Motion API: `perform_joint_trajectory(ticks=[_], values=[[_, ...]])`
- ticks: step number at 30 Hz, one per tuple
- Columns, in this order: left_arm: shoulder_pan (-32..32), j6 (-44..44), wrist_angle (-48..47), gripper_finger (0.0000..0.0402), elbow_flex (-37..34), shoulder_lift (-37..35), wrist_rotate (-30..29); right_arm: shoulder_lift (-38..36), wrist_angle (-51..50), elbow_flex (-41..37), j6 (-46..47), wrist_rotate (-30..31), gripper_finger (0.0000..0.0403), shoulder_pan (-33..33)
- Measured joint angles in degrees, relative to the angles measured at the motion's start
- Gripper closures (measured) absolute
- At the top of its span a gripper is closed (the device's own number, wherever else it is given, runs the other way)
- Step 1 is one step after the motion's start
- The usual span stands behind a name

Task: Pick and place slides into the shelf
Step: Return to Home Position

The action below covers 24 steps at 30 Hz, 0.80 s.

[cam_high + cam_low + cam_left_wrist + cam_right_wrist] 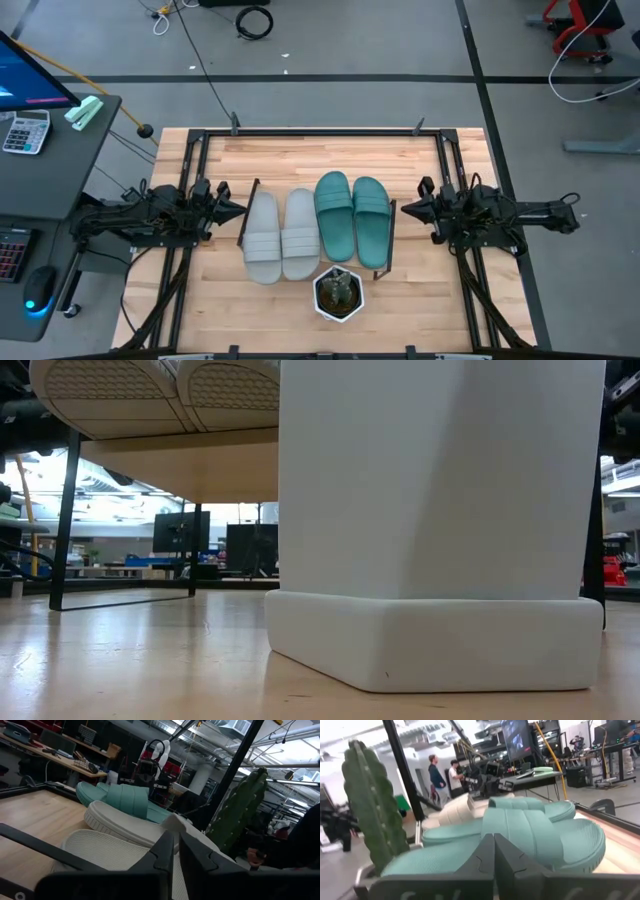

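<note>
While slides fill shelf, left gripper, right gripper flank ends, seemingly closed.

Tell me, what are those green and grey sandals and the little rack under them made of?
The green sandals and grey sandals look like soft moulded foam: matte, thick, each in one piece with a ridged strap. The rack seems to be a pale, wooden-looking board with a smooth finish on thin black legs, probably painted metal.
</note>
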Motion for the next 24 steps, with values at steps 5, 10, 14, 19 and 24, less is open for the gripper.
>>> perform_joint_trajectory(ticks=[5,10,14,19,24], values=[[0.0,0.0,0.02,0.0374,0.0,0.0,0.0,0.0,-3.74,-0.02,-4.56,-0.24,0.0403,0.0],[-0.02,-0.02,0.01,0.0366,0.0,0.0,0.0,0.06,-6.22,-0.02,-8.6,-0.16,0.0403,0.0],[-0.01,-0.02,0.01,0.0361,0.0,0.0,0.0,0.11,-6.24,-0.02,-10.42,-0.15,0.0403,0.0],[-0.02,-0.02,0.0,0.0368,0.0,0.0,0.0,0.13,-6.28,-0.04,-11.54,0.13,0.0403,0.0],[-0.02,0.0,0.0,0.0376,0.0,0.0,0.0,1.02,-6.32,-0.04,-12.15,0.14,0.0398,-0.02]])
